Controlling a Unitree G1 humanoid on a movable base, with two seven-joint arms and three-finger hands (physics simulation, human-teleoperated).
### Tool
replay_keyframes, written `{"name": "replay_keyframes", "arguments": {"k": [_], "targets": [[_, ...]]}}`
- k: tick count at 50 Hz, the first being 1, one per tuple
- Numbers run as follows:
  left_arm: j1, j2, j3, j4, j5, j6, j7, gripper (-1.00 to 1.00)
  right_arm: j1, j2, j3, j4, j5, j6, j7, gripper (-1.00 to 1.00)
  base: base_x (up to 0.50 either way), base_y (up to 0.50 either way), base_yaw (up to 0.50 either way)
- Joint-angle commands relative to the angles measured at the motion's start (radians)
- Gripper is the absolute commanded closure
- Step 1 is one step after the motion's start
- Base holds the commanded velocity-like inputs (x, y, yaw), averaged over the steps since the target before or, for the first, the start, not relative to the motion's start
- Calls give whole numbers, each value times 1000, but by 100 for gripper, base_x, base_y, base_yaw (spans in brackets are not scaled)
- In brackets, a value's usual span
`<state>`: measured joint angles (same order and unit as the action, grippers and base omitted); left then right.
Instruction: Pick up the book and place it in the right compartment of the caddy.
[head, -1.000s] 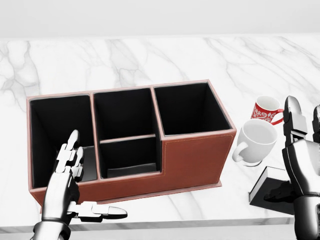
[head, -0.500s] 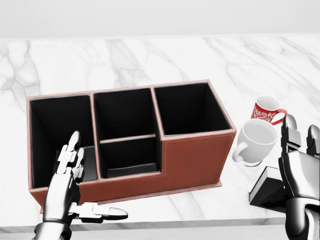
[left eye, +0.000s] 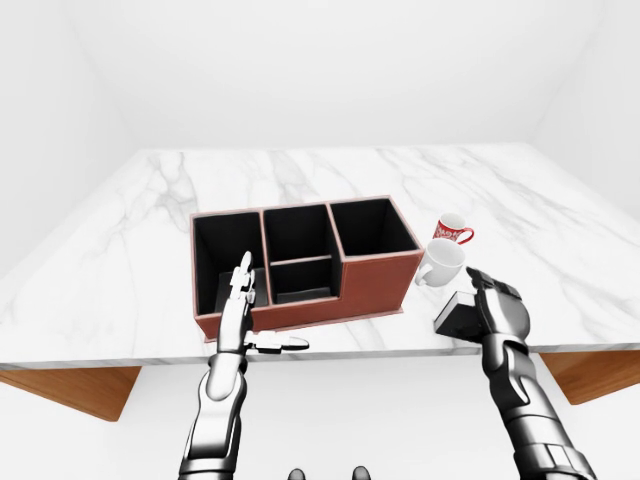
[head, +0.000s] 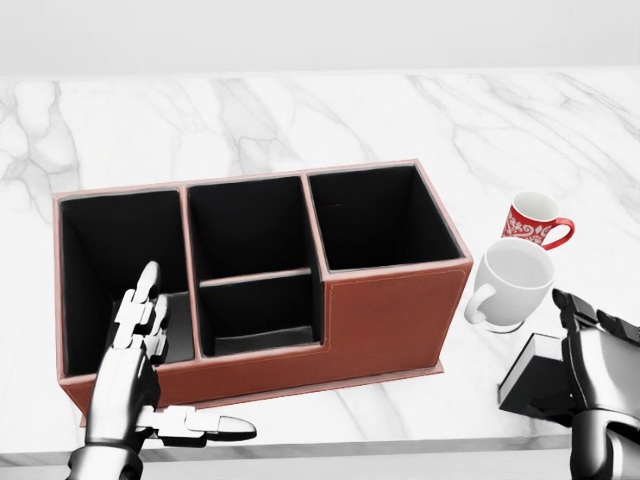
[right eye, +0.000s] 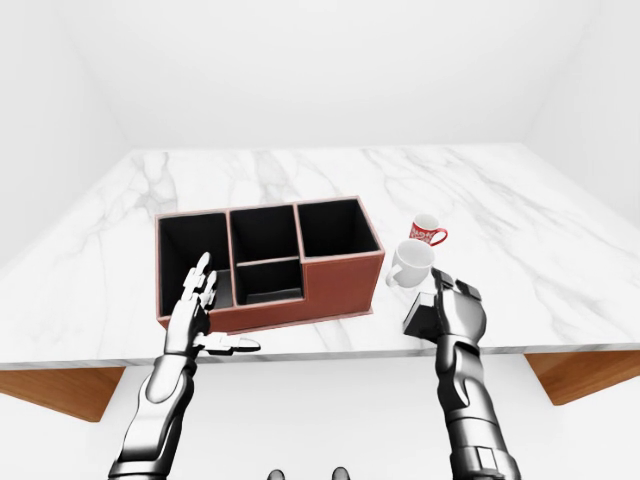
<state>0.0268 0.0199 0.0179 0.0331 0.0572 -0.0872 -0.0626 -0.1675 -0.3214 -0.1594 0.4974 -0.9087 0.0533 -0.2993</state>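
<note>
1. Marble counter (left eye: 150, 230): wide and mostly bare toward the top of the left-eye view; near edge ran close under the work, so little margin there.
2. Caddy (head: 395, 315): brown, stiff-walled, upright, open-topped. Right compartment (head: 378, 215) looked empty and deep; open air above for a straight drop.
3. Book (head: 535, 378): dark, flat, lay at the counter's near edge, right of the caddy, just below the white mug (head: 510, 282). Judged rigid, light, smooth-covered; best pinched across its thickness from the overhanging side.
4. White mug and red mug (head: 532, 220): stood between book and compartment; judged fragile, to be cleared by lifting first.
5. Right hand (head: 595, 372): rested over the book's right part, fingers curled; grip not confirmable.
6. Left hand (head: 135, 345): upright in front of the caddy's left part, holding nothing.
</note>
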Motion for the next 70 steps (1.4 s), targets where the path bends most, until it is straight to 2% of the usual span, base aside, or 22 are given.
{"name": "replay_keyframes", "arguments": {"k": [1,7,9,12,13,14,15,16,19,29,34,35,38,40,42,54,60,70], "targets": [[-5,1,2,5,2,0,2,-100,-10,-15,7,120,82,-35,-9,10,0,0,0],[-8,2,4,1,2,0,0,-100,25,-8,-5,80,130,-36,35,54,0,0,0],[-10,3,5,5,1,0,-1,-100,32,-6,-5,98,138,-50,27,69,0,0,0],[-9,3,6,6,0,0,-1,-100,40,-7,-8,101,151,-56,34,80,0,0,0],[-8,2,5,5,1,0,0,-100,46,-9,-13,90,162,-57,48,100,0,0,0],[-7,2,5,5,1,0,0,-100,46,-9,-14,89,162,-56,49,100,0,0,0],[-5,1,3,3,2,0,0,-100,62,-5,-19,40,166,-36,78,100,0,0,0],[-4,1,2,1,3,0,0,-100,62,-4,-20,39,166,-36,83,100,0,0,0],[-2,0,0,-9,3,4,-1,-100,47,-8,-18,85,170,-59,70,100,0,0,0],[0,0,-2,-10,5,1,-2,-100,67,-2,-16,53,173,-74,95,100,0,0,0],[3,0,-2,-16,4,3,-3,-100,110,15,-20,-80,131,-51,139,100,0,0,0],[2,0,-2,-10,4,0,-2,-100,130,23,-25,-151,117,-30,166,100,0,0,0],[0,0,-1,-5,3,0,-3,-100,158,41,-43,-259,88,-7,214,100,0,0,0],[1,0,-1,-7,2,0,-4,-100,181,59,-55,-374,65,28,276,100,0,0,0],[1,0,-1,-10,2,0,-4,-100,187,71,-64,-430,48,34,309,100,0,0,0],[2,-1,-3,-4,5,0,-1,-100,231,135,-103,-798,-52,34,561,100,0,0,0],[5,-1,-3,-18,4,0,-2,-100,225,146,-129,-953,-89,34,698,100,0,0,0],[-1,1,2,4,1,0,-3,-100,206,160,-149,-1129,-126,34,863,100,0,0,0]]}}
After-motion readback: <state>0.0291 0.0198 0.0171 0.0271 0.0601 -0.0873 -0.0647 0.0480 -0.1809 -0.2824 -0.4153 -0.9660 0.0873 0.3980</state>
